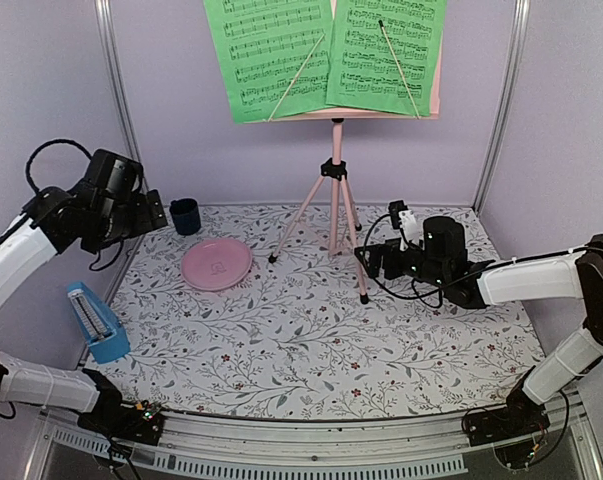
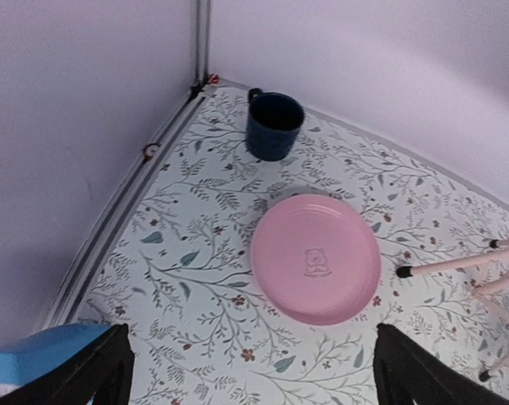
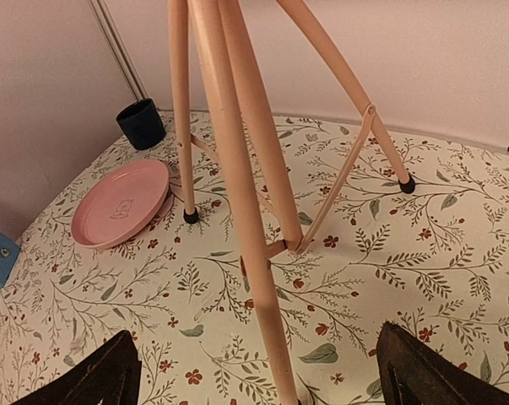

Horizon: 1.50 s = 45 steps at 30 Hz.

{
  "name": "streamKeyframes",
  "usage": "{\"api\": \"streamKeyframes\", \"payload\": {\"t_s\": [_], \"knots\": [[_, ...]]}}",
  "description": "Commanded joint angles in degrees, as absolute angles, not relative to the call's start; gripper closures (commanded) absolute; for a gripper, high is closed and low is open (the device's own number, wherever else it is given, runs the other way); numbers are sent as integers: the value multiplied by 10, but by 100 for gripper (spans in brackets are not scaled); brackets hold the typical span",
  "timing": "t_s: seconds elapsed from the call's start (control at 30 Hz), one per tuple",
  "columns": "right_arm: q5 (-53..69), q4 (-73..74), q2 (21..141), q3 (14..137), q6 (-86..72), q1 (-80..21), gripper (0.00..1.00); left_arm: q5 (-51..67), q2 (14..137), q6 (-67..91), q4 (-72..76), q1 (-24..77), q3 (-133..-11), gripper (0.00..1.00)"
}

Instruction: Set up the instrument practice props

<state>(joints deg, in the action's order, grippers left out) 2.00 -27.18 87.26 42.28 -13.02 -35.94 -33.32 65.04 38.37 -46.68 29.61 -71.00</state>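
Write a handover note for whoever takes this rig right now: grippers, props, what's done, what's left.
Left gripper: open, empty, raised at the back left near the dark cup.
Right gripper: open, empty, low beside the legs of the music stand.
Stand: on its three legs at back centre, with both green pages side by side on its desk.
Metronome: upright at the left edge of the table, well away from the stand.
Done: stand up, pages placed.
Left: probably only moving the metronome nearer the stand, if wanted.
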Motion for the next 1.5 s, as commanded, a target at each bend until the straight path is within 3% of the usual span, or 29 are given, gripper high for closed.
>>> {"api": "streamKeyframes", "payload": {"t_s": [0.0,0.27,0.97,1.47], "knots": [[28,-272,856,416,-131,-359,1,-423,623,584,-749,290,-740,1],[36,-283,860,414,-138,-359,1,-353,524,592,-786,179,-654,1],[54,-299,861,415,-150,-359,1,-365,570,564,-760,92,-588,1],[63,-312,867,416,-159,-359,1,-278,589,442,-628,5,-545,15]]}}
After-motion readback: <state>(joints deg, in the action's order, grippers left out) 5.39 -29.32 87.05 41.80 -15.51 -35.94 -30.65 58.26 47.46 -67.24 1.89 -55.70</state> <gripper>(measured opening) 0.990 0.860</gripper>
